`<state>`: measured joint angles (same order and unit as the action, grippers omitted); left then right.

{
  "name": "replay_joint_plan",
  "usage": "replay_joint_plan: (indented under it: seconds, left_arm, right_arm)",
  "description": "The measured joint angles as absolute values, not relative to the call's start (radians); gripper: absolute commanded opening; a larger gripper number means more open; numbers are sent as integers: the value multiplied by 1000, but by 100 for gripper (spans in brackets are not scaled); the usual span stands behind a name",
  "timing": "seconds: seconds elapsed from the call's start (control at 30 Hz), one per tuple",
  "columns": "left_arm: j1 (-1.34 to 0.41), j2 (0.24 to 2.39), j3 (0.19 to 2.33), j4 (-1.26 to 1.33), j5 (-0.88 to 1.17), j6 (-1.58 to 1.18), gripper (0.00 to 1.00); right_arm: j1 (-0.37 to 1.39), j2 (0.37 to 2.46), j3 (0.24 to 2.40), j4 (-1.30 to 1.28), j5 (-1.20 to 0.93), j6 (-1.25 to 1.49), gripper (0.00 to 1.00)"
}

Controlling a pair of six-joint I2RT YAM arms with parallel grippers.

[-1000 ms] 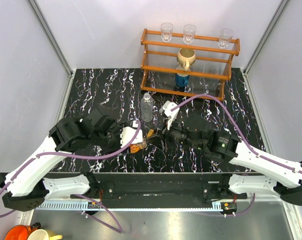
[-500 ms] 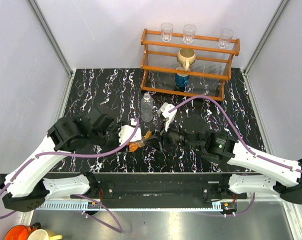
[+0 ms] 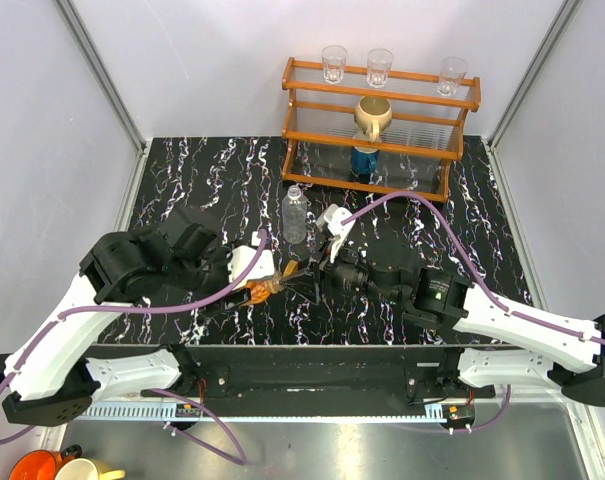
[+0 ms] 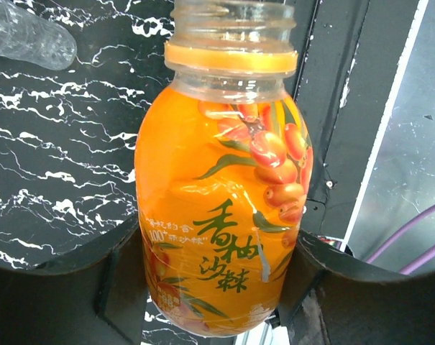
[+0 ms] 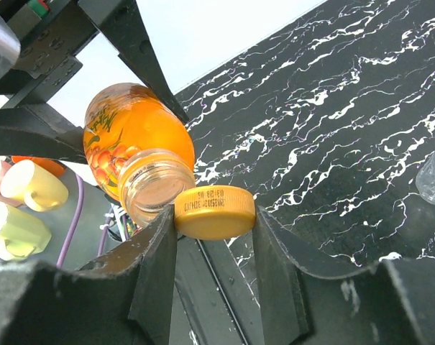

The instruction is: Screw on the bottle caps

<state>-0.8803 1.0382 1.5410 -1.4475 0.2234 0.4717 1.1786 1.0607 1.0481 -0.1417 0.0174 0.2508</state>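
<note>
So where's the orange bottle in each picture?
Top: orange bottle in the lower middle, held by the left gripper.
Left wrist: it fills the middle.
Right wrist: on the left side, behind the cap.
Shared landmark: the black marble table.

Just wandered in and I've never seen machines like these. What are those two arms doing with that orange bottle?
The left gripper is clamped around the orange bottle, whose open mouth is turned toward the other arm. The right gripper pinches the orange cap right beside that mouth, not yet on the threads. A taller clear bottle stands on the table behind them.
</note>
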Motion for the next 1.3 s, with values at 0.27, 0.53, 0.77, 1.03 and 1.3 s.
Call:
replay_joint_plan:
  seconds: [0.27,0.53,0.77,1.03,1.3]
  left_arm:
    - [-876,1037,1549,-1473,236,469,48]
    - [-876,1036,1550,-1473,237,469,49]
    - [-871,1036,1553,-1475,243,468,50]
    - [-864,1035,1571,-1485,252,464,50]
    - [-859,1035,1576,-1499,260,461,53]
  right_arm:
    - [1193,1061,1032,-121,24,269,12]
    - [1198,1061,1029,-118,35,272,12]
    - [1198,1061,1026,-116,37,278,11]
    - [1201,1056,1017,-93,37,289,11]
    - [1205,1055,999,-74,36,302,11]
